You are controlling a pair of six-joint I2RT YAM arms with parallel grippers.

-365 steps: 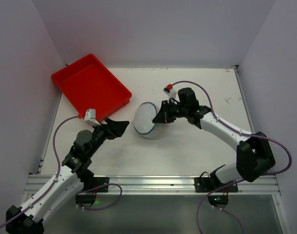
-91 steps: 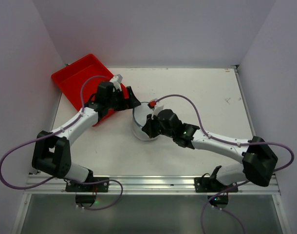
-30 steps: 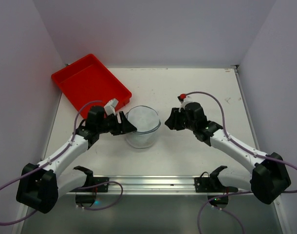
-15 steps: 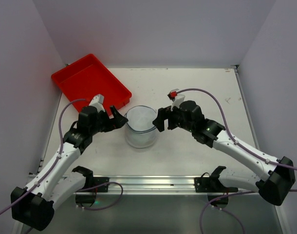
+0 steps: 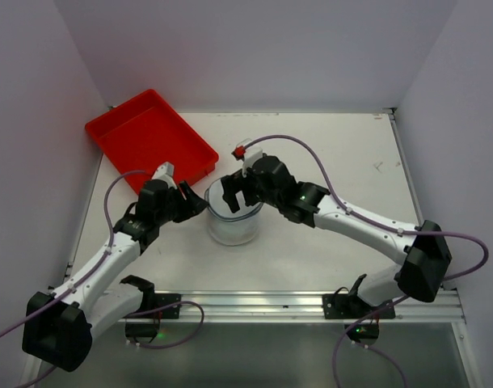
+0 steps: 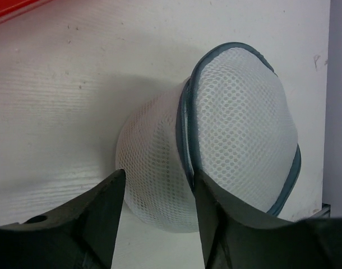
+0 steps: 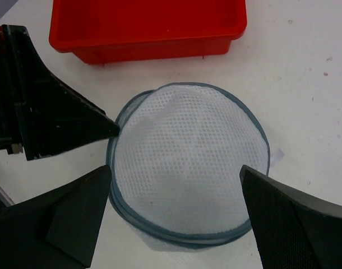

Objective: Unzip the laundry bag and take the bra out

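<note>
The laundry bag (image 5: 233, 220) is a small round pouch of white mesh with a grey-blue zip line, standing on the table near the middle. My left gripper (image 5: 198, 207) is at its left side. In the left wrist view the bag (image 6: 238, 123) shows in the gap of this gripper (image 6: 158, 175); one finger lies on the zip line and the other is off the bag. My right gripper (image 5: 240, 194) hangs over the bag's top, open wide. In the right wrist view it (image 7: 175, 168) has one finger on each side of the dome (image 7: 188, 162), apart from it. The bra is hidden.
A red tray (image 5: 149, 144) lies at the back left, just behind the bag; its near wall (image 7: 148, 47) fills the top of the right wrist view. The left arm's black finger (image 7: 47, 112) reaches the bag's rim from the left. White walls close in three sides.
My right gripper has swung left from beside the bag to above it and opened wide. My left gripper shifted along the bag's left side, and is now closing on it.
</note>
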